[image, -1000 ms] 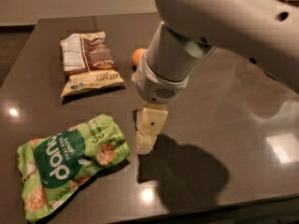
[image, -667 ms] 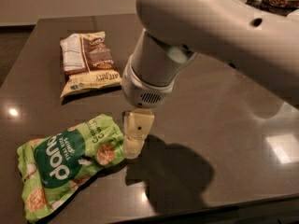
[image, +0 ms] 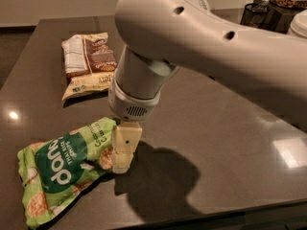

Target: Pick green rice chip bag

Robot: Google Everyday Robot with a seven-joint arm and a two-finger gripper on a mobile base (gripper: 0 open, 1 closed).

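We found the gripper [image: 123,163] low at the right edge of the green bag [image: 57,171], lying flat at the table's [image: 225,128] front left, seemingly placed for an edge grasp; how open it was we could not tell.

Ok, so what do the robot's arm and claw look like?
The arm is a fat, smooth, off-white tube with two small dark round holes in its shell. It ends in a round wrist collar with a small slotted grille. The claw, at the edge of the green rice chip bag, is blocky and pale cream with one dark dot. No cables show.
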